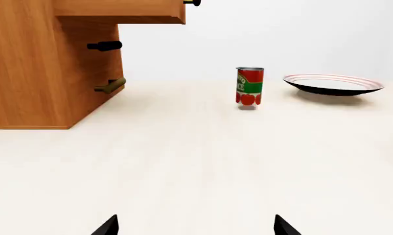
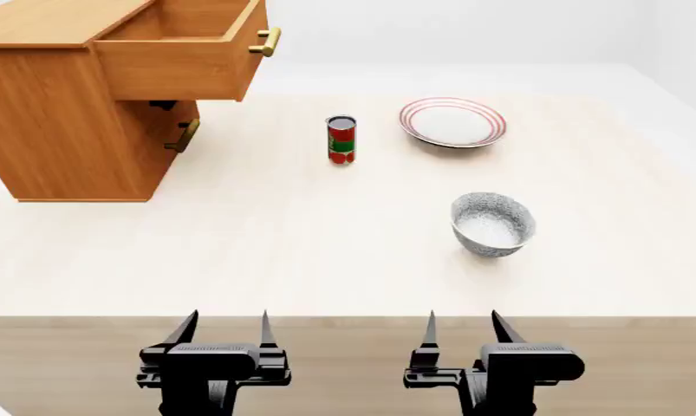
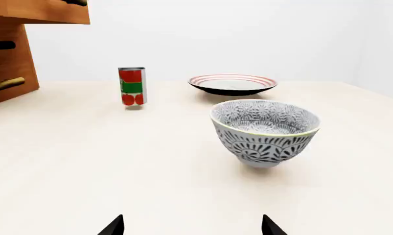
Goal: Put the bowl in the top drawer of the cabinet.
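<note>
The speckled blue-grey bowl stands upright on the pale table, right of centre, and shows close in the right wrist view. The wooden cabinet stands at the far left with its top drawer pulled out; the brass handle faces right. Part of the cabinet fills one side of the left wrist view. My left gripper and right gripper hover open at the table's near edge, both empty. The bowl lies ahead of the right gripper, well apart from it.
A red and green can stands mid-table between cabinet and bowl. Behind the bowl lies a flat white plate with red rim rings. The lower drawer's brass handle sits under the open drawer. The table's front edge runs just ahead of both grippers.
</note>
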{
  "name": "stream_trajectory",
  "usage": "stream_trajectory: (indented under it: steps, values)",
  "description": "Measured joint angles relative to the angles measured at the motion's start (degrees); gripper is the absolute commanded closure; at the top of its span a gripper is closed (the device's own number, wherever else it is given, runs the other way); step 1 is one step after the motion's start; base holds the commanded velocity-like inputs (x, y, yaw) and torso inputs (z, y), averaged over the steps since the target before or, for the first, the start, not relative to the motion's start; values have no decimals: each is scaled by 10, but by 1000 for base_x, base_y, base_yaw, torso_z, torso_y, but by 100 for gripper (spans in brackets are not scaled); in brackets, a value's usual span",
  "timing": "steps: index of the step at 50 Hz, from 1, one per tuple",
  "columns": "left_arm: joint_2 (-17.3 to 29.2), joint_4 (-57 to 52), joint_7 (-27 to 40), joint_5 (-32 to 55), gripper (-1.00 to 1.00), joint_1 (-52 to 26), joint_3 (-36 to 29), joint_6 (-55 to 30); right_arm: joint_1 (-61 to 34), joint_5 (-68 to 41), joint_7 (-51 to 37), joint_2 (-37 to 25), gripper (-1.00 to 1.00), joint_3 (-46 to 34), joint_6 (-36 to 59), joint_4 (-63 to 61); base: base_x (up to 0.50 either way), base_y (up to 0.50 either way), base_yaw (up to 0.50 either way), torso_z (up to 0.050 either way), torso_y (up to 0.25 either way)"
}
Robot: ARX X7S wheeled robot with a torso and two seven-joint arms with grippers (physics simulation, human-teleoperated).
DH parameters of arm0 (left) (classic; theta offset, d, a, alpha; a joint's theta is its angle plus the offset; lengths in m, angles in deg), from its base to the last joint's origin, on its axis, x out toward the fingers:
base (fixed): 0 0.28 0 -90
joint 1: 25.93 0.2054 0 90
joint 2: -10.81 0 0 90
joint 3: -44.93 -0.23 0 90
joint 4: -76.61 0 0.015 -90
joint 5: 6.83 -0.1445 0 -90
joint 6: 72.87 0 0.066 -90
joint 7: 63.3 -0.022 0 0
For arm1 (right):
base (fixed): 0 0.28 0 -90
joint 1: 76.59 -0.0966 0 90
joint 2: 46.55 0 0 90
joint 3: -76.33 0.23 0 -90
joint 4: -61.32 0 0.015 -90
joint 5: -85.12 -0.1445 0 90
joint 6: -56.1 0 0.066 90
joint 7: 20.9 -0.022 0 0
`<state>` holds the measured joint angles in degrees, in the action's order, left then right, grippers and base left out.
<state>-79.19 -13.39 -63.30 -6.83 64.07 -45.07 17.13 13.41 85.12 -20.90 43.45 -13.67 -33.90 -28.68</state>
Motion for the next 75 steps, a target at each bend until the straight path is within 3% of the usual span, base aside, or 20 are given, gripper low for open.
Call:
stream_trajectory:
  steps: [10, 50, 75]
  values:
    - [10, -1, 13, 11, -100, 0, -13, 1, 0, -9, -16, -12, -100, -12, 0, 1, 0, 70, 0, 0, 0]
    - [49, 1, 57, 41, -100, 0, -60, 8, 1, -39, -59, -49, -100, -53, 5, 0, 0, 497, 0, 0, 0]
    - [66, -8, 72, 56, -100, 1, -79, 2, -10, -55, -79, -60, -100, -73, 19, 3, 0, 9, 0, 0, 0]
